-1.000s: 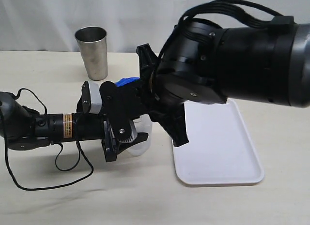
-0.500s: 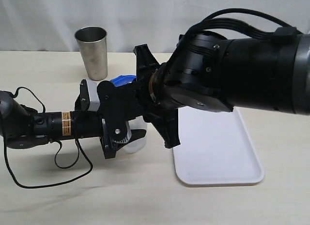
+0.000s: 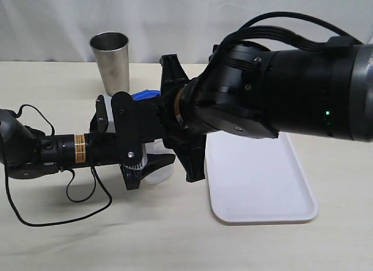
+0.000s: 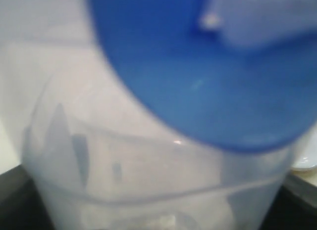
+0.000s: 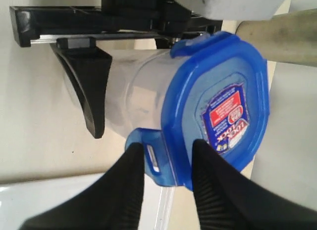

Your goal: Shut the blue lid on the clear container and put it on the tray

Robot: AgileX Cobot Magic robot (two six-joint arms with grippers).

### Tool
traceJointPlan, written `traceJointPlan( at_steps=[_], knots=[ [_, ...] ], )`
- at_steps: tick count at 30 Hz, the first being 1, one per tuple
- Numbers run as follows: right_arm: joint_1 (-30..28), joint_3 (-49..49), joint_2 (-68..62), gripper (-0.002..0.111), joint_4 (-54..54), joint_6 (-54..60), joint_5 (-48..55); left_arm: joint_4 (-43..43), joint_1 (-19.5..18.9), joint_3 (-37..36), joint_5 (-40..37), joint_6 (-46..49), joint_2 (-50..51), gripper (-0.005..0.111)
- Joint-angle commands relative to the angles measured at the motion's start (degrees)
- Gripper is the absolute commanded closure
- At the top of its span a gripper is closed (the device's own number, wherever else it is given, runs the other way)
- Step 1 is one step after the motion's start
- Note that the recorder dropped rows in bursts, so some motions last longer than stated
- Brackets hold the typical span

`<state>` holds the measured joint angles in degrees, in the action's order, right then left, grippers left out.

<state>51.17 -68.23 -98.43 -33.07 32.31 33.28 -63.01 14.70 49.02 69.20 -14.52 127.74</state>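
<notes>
Quick count: one small blue plastic lid with snap flaps (image 5: 218,101), one clear tapered plastic container (image 5: 138,91), one flat white rectangular tray (image 3: 262,189), one shiny steel tumbler (image 3: 111,61) and two black grippers. The tumbler stands at the upper left of the exterior view, well apart from the tray at lower right. The container is at centre frame, just left of the tray and not on it, with the lid sitting on its mouth, sticker showing. The left gripper (image 3: 152,148) comes in from the left edge and grips the container's body; one black finger (image 5: 89,91) lies flat against its wall. The right gripper (image 5: 166,151) reaches in from the right and its two ribbed fingers (image 5: 213,190) straddle the lid's rim beside a flap. I cannot tell whether they are pinching it.
</notes>
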Motion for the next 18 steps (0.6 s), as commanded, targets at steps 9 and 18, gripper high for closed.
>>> traceJointPlan(
  at_steps=[9,18],
  knots=[
    [0.0,4.7,-2.9,0.084,-1.1,-8.3,-6.1,-4.1,0.6,-0.3,0.8,0.6,-0.3,0.107],
    [0.0,5.4,-2.9,0.084,-5.5,-14.5,-8.6,-4.1,0.6,-0.3,0.8,0.6,-0.3,0.107]
  ],
)
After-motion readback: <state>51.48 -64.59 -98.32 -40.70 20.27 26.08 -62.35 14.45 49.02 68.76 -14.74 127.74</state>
